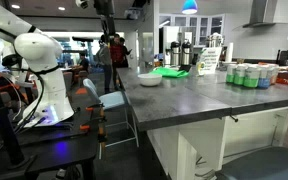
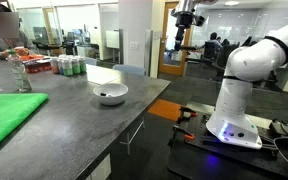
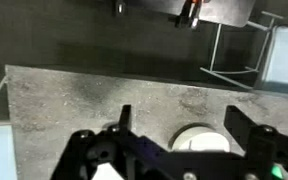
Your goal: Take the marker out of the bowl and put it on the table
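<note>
The white bowl stands on the dark-grey table near its edge, and shows in both exterior views. A small dark marker lies inside it. In the wrist view the bowl is partly hidden behind my gripper, with a thin dark line in it that may be the marker. My gripper is open and empty, its two black fingers spread on either side of the bowl. It hangs high above the table, well clear of the bowl.
A flat green item lies on the table beside the bowl. Cans and bottles stand at the far end. The white robot base sits on a low black stand beside the table. A chair is at the table's edge.
</note>
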